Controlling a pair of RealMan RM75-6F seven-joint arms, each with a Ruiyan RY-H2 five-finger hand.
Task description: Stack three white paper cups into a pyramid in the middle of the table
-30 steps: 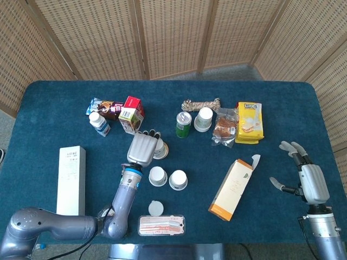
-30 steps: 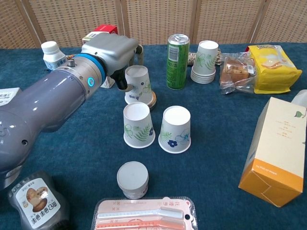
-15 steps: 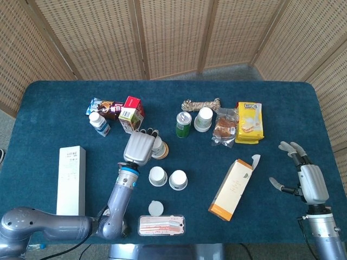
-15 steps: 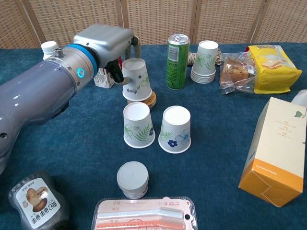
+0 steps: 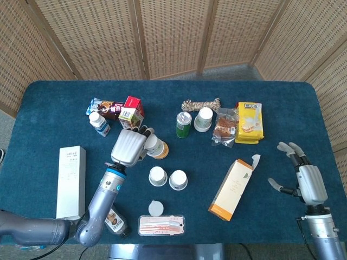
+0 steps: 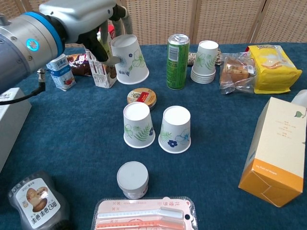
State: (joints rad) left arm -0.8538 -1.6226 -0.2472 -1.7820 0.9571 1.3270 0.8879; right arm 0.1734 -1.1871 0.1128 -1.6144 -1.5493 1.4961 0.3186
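Head view: the left hand (image 5: 129, 147) grips an upturned white paper cup (image 5: 153, 145), mostly visible at its right side; the right hand (image 5: 303, 176) hangs spread and empty. Chest view: the lifted cup (image 6: 130, 59) tilts above two inverted floral paper cups (image 6: 138, 123) standing side by side; the arm is cropped.

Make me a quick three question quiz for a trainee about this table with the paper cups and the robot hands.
1. True or false: the left hand holds a paper cup off the table.
2. How many upside-down cups stand side by side mid-table? A) one B) two C) four
3. What round thing lies on the cloth just behind those cups?

Key
1. True.
2. B; the second cup stands beside the first.
3. An orange-rimmed tin. The right hand holds nothing.
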